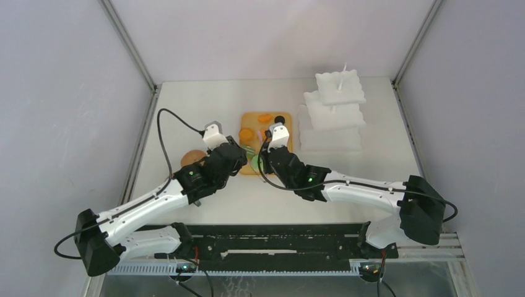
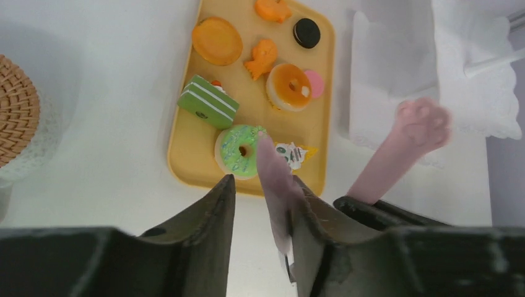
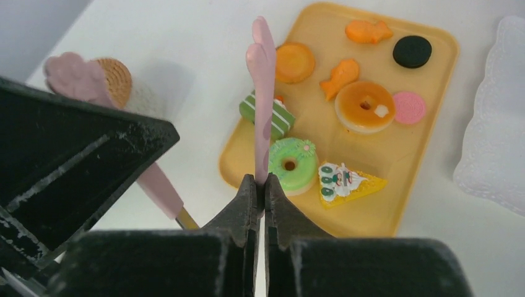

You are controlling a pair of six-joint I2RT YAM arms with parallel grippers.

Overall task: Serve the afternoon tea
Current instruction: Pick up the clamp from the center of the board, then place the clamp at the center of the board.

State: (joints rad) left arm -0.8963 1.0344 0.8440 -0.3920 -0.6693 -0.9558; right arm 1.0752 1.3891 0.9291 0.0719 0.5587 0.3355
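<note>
The toy pastries lie on a yellow tray (image 2: 186, 142): orange tart (image 2: 216, 40), green donut (image 2: 238, 151), black round (image 2: 306, 32), pink round (image 2: 317, 83), yellow wedge (image 2: 297, 154). A round wicker piece (image 2: 15, 111) lies left of the tray. No mugs are in view. My left gripper (image 2: 263, 192) hovers at the tray's near edge, jaws apart, with a pink tongs arm (image 2: 272, 176) lying against its right finger only. My right gripper (image 3: 260, 185) is shut on pink tongs (image 3: 263, 93) whose tips reach over the green donut (image 3: 290, 164).
A white tiered stand (image 1: 333, 108) stands right of the tray (image 1: 245, 117). Both grippers, left (image 1: 238, 159) and right (image 1: 266, 158), crowd together at the tray's near end. A green layer cake (image 2: 207, 102), two orange fish and a glazed donut (image 2: 289, 86) also lie on the tray.
</note>
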